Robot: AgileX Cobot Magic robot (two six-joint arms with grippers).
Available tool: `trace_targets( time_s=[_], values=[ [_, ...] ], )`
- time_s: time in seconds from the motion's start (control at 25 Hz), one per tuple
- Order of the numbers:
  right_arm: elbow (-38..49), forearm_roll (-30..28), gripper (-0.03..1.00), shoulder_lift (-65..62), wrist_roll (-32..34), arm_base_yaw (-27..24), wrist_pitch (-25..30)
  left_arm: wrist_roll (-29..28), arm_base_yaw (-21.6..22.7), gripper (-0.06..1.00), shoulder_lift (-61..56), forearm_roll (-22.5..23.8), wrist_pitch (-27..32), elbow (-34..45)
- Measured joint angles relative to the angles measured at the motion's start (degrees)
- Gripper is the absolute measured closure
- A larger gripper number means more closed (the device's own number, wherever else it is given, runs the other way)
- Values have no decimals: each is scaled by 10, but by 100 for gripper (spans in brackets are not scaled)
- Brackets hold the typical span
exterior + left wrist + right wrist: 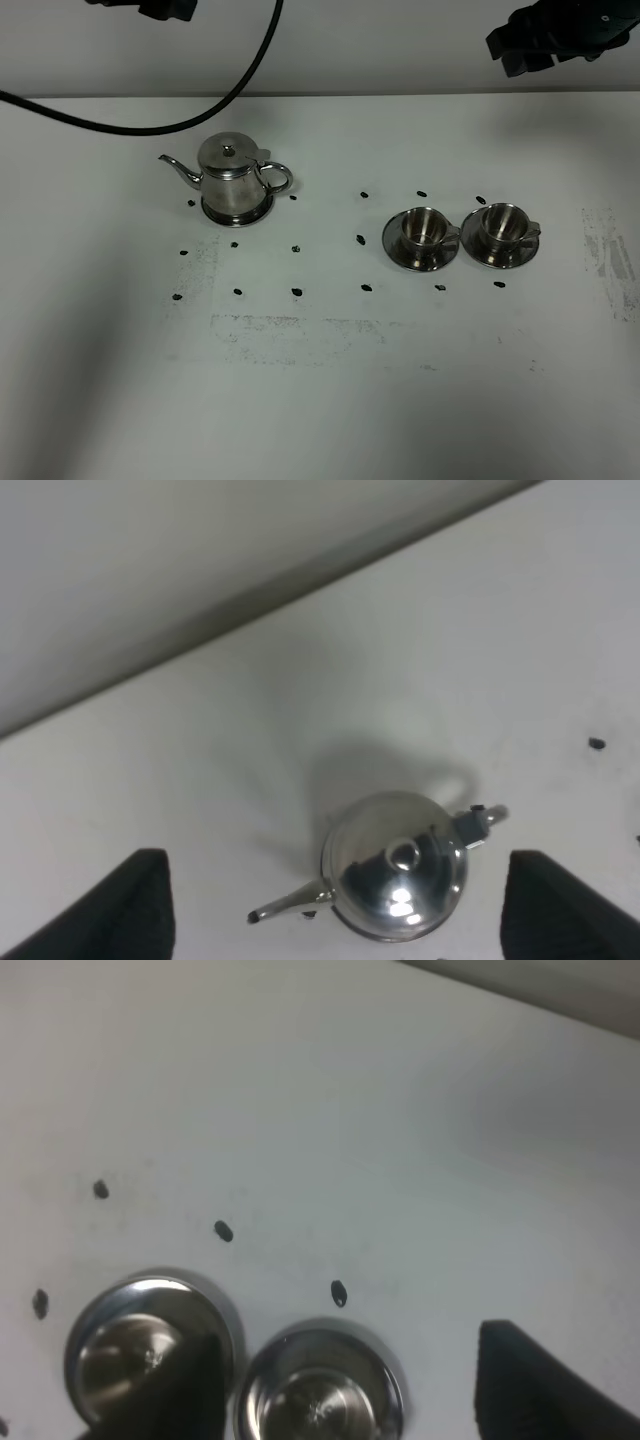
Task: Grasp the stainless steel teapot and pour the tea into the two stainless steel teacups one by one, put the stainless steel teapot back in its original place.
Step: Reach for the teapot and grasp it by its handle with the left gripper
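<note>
Teapot (232, 180) upright on its base (237, 214); left pincer (337, 857) and right pincer (350, 1335) both spread, pinching nothing.
The teapot stands at the left of the surface (320, 390), spout pointing left. Well apart to its right, a cup (424, 228) and a second cup (503, 224) sit side by side on saucers.

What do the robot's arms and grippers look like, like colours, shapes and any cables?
Almost everything visible is black. The left gripper and right gripper each have two broad, blunt matte fingers with rounded tips. A thick black cable curves beside the left arm. The right arm shows as a dark angular housing. A small pale mark is visible on it.
</note>
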Motion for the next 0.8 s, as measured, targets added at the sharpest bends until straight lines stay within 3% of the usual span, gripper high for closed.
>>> trace_targets(
  time_s=[0.2,0.4,0.56,0.8],
  values=[
    [162,-2,46,-167,9,0,-101,-12,-3,30,-140,19,-123,187],
    [303,-7,46,-330,10,0,-147,-23,-3,30,-272,18,-261,353],
    [370,-7,46,-430,10,0,-154,-30,-3,30,-345,22,-305,437],
    [393,-7,46,-523,11,0,-106,-57,-3,30,-358,25,-301,455]
  ],
)
